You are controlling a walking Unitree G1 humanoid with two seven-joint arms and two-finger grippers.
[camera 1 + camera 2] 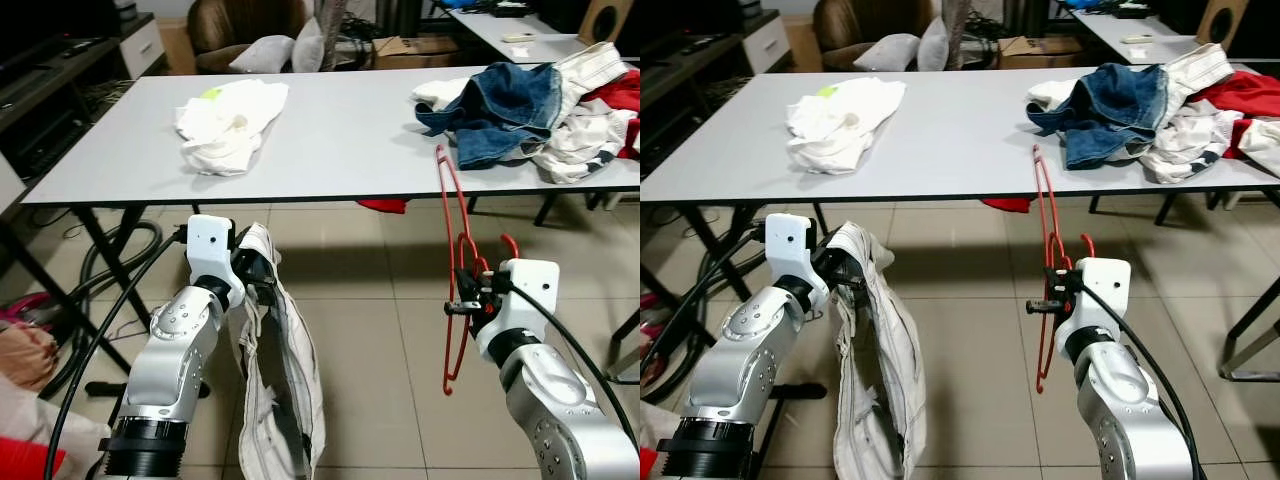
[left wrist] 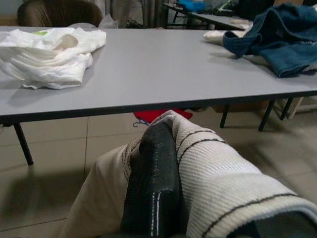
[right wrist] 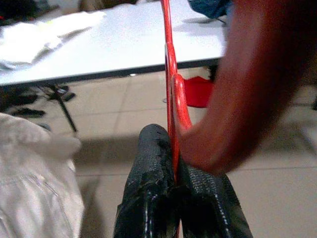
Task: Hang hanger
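Note:
A red wire hanger (image 1: 452, 190) stands upright in front of the grey table's (image 1: 350, 140) front edge, its hook pointing back at the arm. My right gripper (image 1: 468, 296) is shut on it near the hook; in the right wrist view the black fingers (image 3: 148, 198) pinch the red wire (image 3: 170, 74). My left gripper (image 1: 262, 282) is shut on a beige garment (image 1: 285, 380) that hangs limp toward the floor. In the left wrist view the striped waistband (image 2: 223, 183) wraps over a finger (image 2: 151, 188). The two grippers are about a forearm's length apart.
On the table lie a crumpled white cloth (image 1: 228, 120) at the left and blue jeans (image 1: 500, 105) with a heap of white and red clothes (image 1: 590, 125) at the right. Black cables (image 1: 120, 290) and table legs stand at my left. A red item (image 1: 382, 205) lies under the table.

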